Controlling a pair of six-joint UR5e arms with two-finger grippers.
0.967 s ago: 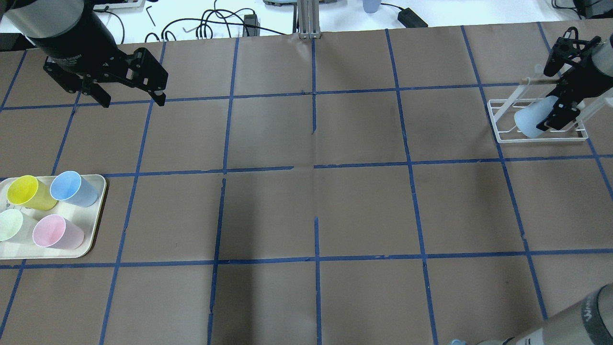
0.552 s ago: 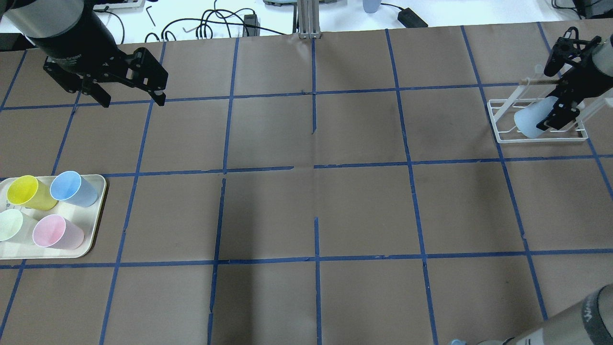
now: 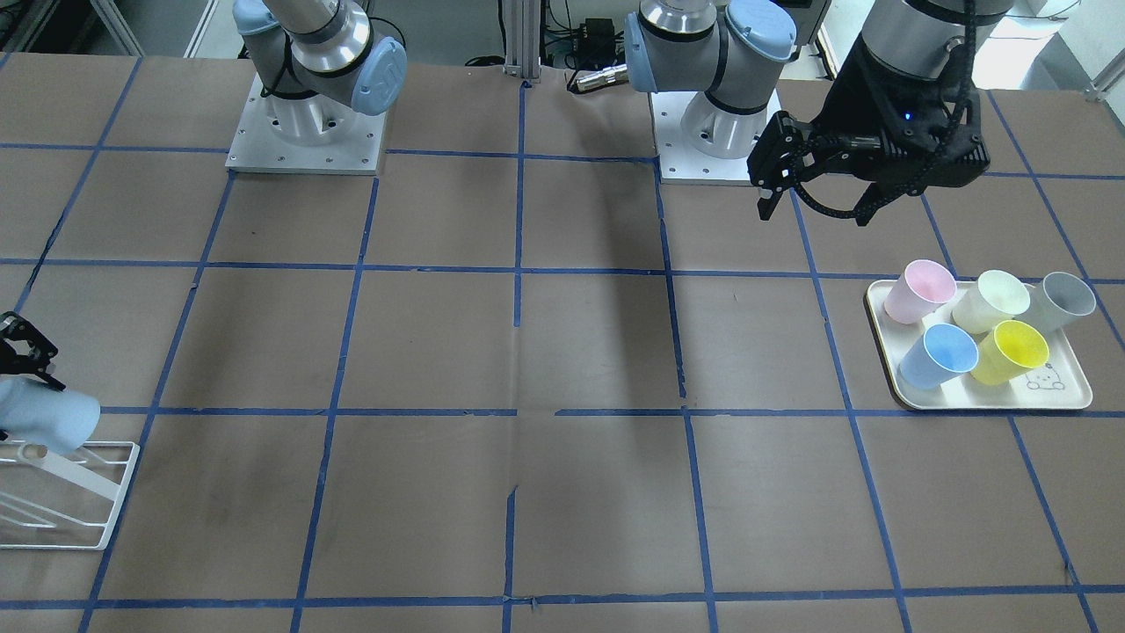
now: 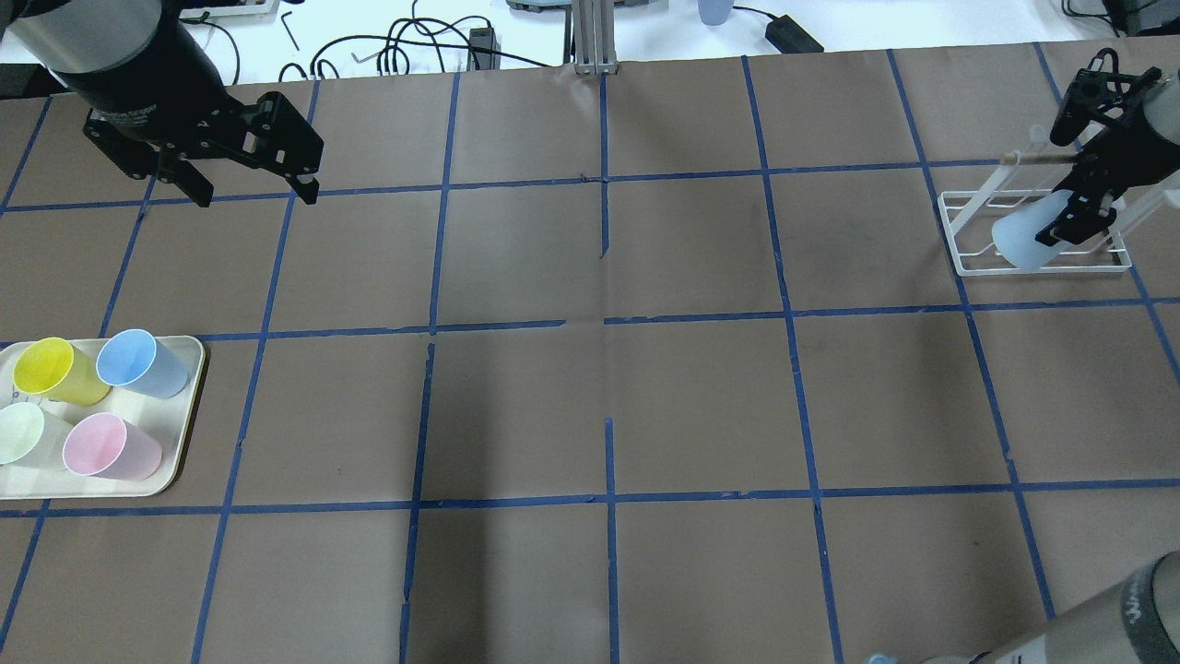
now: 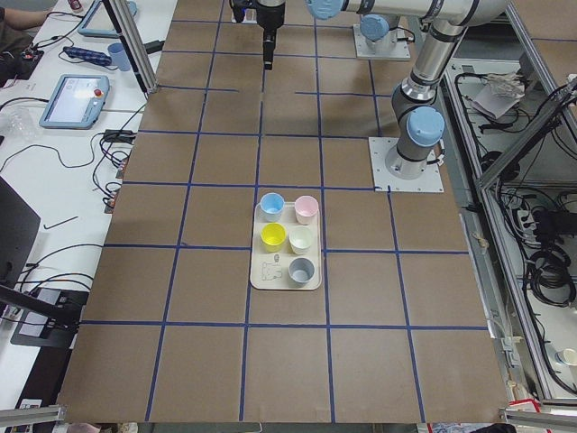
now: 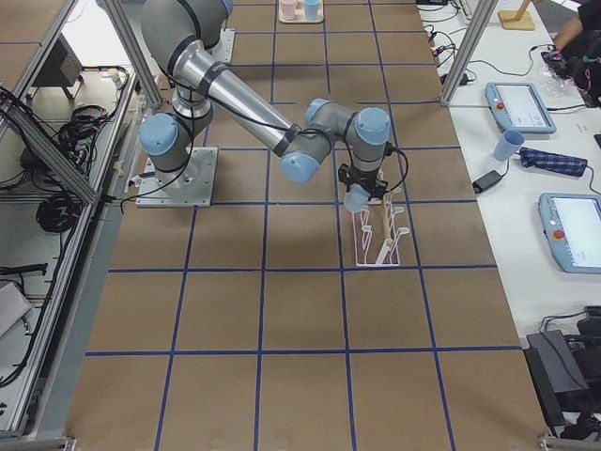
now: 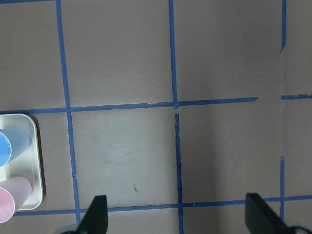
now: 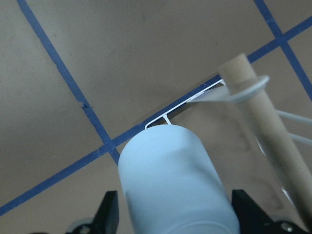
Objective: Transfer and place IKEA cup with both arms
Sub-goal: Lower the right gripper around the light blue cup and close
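Observation:
The IKEA cup (image 4: 1019,235), pale icy blue, lies tilted over the white wire rack (image 4: 963,258) at the table's far right. My right gripper (image 4: 1051,189) is closing on it, one finger on each side. In the right wrist view the cup (image 8: 170,180) fills the gap between the fingers, next to the rack's wooden rod (image 8: 263,107). It also shows in the front-facing view (image 3: 44,420), at the left edge. My left gripper (image 4: 256,196) is open and empty above the far left of the table, its fingers (image 7: 97,217) spread wide.
A cream tray (image 4: 189,406) at the left edge holds yellow (image 4: 46,367), periwinkle-blue (image 4: 134,360), pale green (image 4: 18,433) and pink (image 4: 97,444) cups. A grey cup (image 3: 1068,299) stands on it too. Cables lie beyond the far edge.
My right gripper has started to close on the cup at the rack. The left arm has not moved.

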